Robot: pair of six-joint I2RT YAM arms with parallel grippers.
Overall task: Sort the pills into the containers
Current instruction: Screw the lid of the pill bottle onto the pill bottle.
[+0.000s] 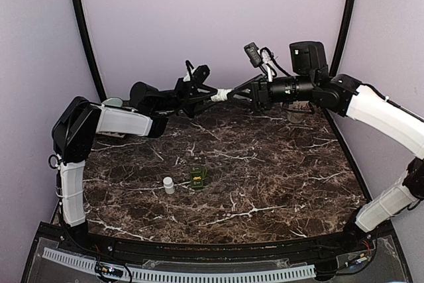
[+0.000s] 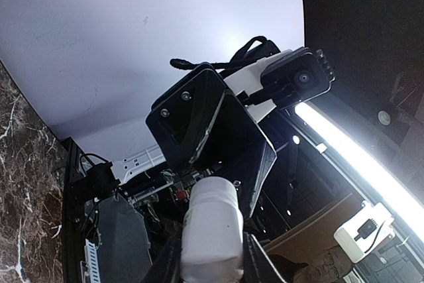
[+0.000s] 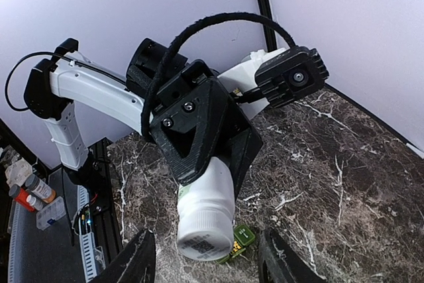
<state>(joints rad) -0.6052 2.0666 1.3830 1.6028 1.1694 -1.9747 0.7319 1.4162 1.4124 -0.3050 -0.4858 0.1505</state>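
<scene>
Left tool [image 2: 212, 264] clamps white bottle [image 2: 211, 223] aloft over far edge of table [image 1: 278, 177], right tool [image 3: 207, 263] spread apart

Dark brown marble table [image 1: 278, 183] with white veins, dark green pill box [image 1: 198, 176], white pill bottle [image 3: 204, 220], pale lilac walls [image 1: 199, 18]

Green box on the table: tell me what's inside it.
From above, the green box is too small to show contents. In the right wrist view the white bottle covers most of it, the visible corner unreadable.
</scene>
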